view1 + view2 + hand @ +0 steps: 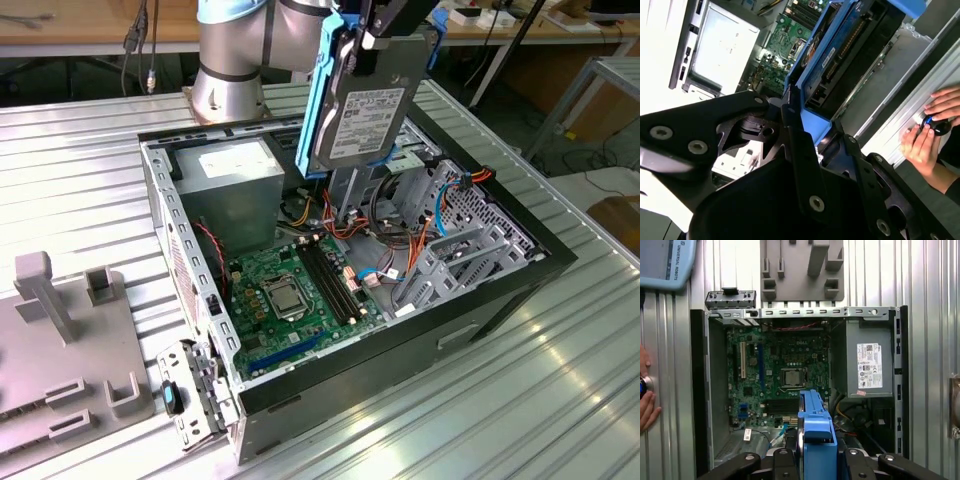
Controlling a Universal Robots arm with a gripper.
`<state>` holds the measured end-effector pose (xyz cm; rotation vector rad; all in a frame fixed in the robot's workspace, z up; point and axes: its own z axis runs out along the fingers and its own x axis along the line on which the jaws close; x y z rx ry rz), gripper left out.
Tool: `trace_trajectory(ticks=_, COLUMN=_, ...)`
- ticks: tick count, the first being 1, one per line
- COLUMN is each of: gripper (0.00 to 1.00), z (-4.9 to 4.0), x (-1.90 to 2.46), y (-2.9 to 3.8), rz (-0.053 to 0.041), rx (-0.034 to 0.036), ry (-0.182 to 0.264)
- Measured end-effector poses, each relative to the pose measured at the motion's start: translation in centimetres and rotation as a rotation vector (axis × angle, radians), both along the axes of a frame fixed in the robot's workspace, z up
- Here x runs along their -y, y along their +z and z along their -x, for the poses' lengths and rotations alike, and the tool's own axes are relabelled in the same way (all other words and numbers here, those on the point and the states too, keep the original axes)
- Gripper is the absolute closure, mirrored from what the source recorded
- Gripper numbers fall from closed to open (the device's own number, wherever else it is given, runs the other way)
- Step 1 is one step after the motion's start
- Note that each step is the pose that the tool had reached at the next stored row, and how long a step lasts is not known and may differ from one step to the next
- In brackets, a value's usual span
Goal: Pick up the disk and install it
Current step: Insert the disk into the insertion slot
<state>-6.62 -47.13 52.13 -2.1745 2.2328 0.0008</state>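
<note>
Ribbed metal table [90, 150], open computer case [420, 365]; gripper [817, 459] clamped on disk [365, 110] above case.

The disk [840, 55], framed in blue, is held clamped by the black gripper [812, 125] over a green motherboard [787, 45]; a person's hands [925, 142] are seen beside the case.

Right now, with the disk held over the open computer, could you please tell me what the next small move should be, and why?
Probably a short shift toward the exterior view's right, keeping height. The claw is shut on the disk, which hangs upright above the middle of the open case, while the drive cage sits further right inside it.
</note>
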Motion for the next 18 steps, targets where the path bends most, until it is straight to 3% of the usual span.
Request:
trace_trajectory(ticks=5, gripper=0.63, z=-0.02, x=2.0, y=-0.11, rz=-0.0002, rx=-0.0002, ry=0.0)
trace_trajectory(ticks=7, gripper=0.63, z=-0.3, x=2.47, y=-0.14, rz=0.0, rx=-0.0013, ry=0.0)
trace_trajectory(ticks=11, gripper=0.63, z=-1.62, x=2.82, y=-0.21, rz=-0.0001, rx=-0.0042, ry=0.0)
trace_trajectory(ticks=18, gripper=0.63, z=-4.01, x=3.06, y=-0.33, rz=0.0, rx=-0.0103, ry=0.0)
